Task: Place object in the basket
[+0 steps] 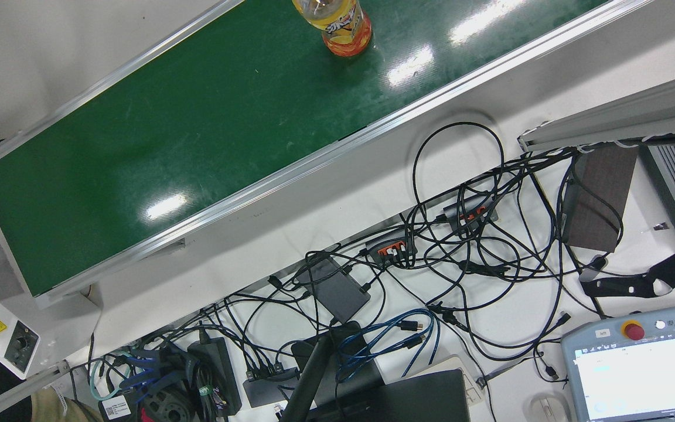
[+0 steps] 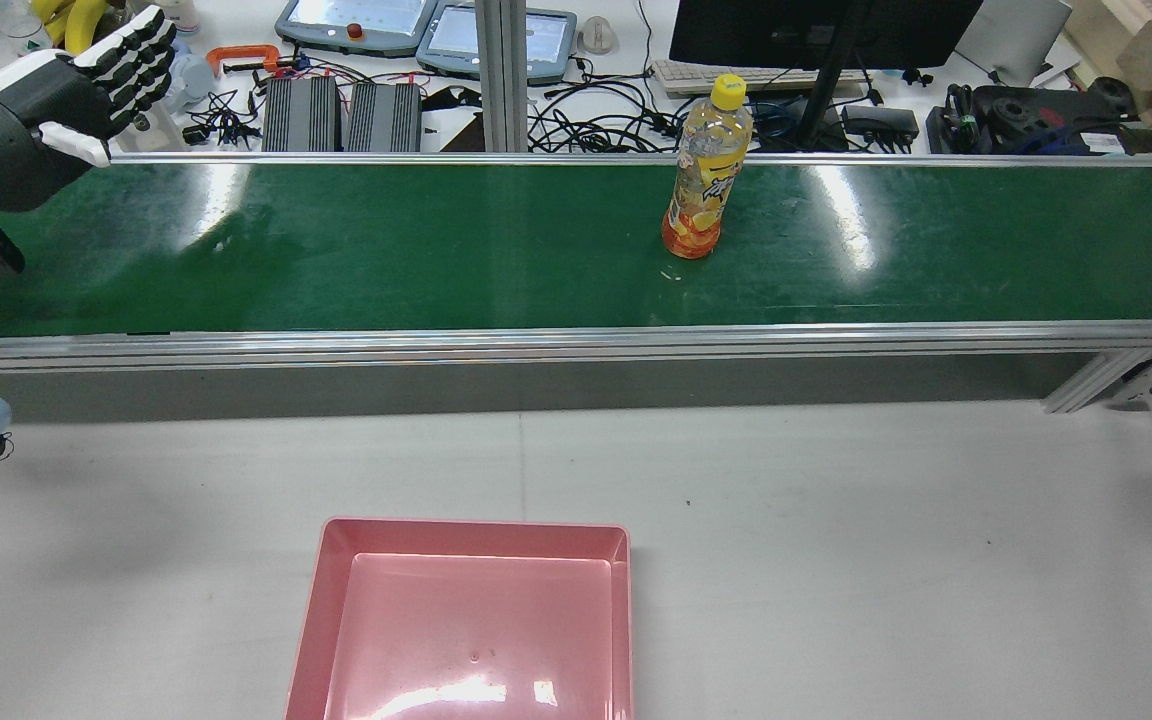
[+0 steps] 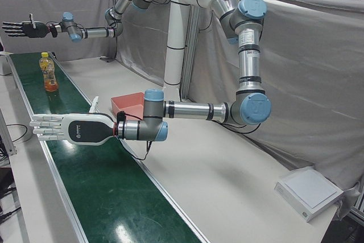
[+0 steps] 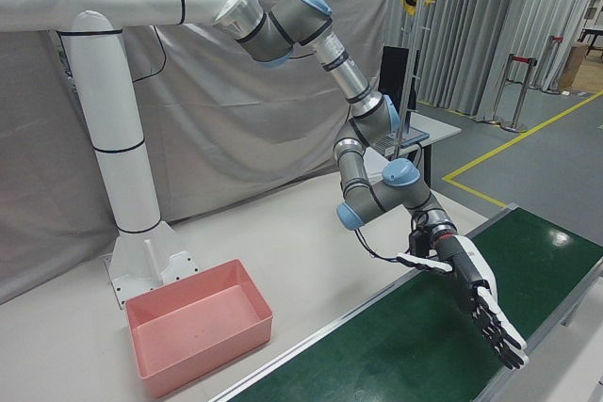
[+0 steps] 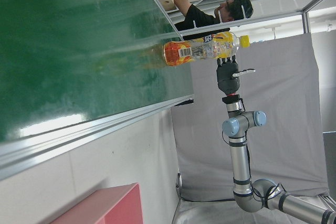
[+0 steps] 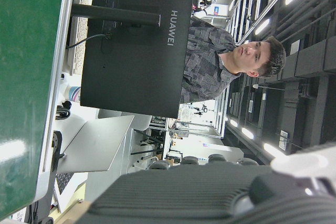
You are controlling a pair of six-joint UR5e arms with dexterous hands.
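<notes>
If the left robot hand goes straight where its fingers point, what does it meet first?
Seemingly nothing: the left robot hand points across the belt toward the cluttered desk, well clear of the bottle.

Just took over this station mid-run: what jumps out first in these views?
An orange-drink bottle with a yellow cap stands upright, alone on the long green conveyor belt. The left hand hovers open above the belt's far left end, holding nothing; the right hand hangs open beyond the bottle on the other side. The pink basket sits empty on the white table on the robot's side of the belt.
</notes>
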